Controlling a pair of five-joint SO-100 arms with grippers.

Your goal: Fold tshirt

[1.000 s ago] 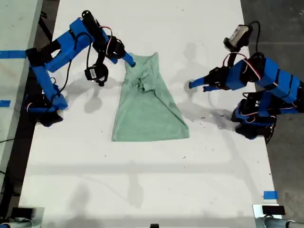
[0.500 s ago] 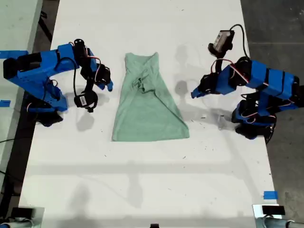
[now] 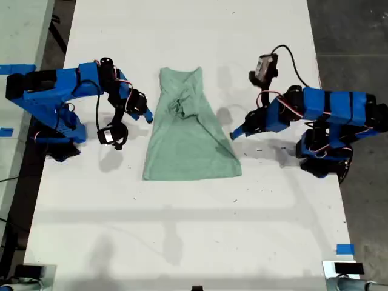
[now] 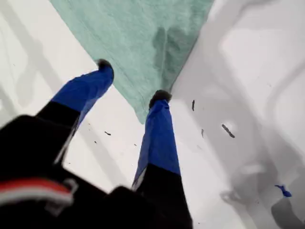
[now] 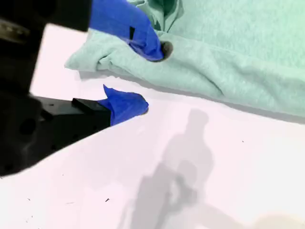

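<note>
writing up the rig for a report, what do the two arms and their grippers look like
Both arms are built of bright blue printed segments joined by black servo blocks, with thin black and red cables looped along them. My first gripper and my second gripper have tapered blue fingers with dark tips. Each arm carries a small camera module near the wrist, one black and one grey.
</note>
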